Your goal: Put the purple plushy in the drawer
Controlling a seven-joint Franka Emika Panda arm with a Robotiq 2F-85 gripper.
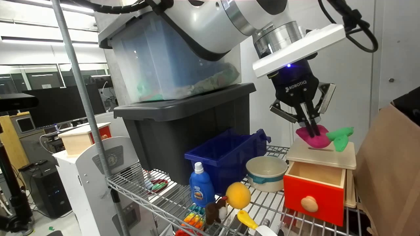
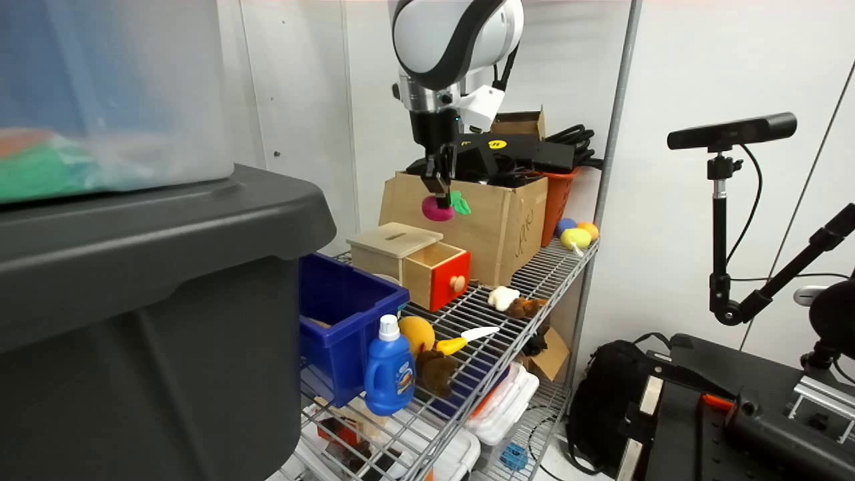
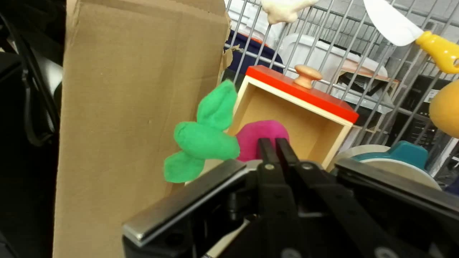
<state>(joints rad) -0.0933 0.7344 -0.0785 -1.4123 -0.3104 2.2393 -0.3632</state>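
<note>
The gripper is clamping the purple plushy higher than the open drawer; lowering and releasing are apparently remaining.

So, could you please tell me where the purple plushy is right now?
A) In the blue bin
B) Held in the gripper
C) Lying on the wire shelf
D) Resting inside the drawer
B: the gripper is closed on the purple plushy, and in an exterior view it hangs in the air, higher than the open drawer.
</note>
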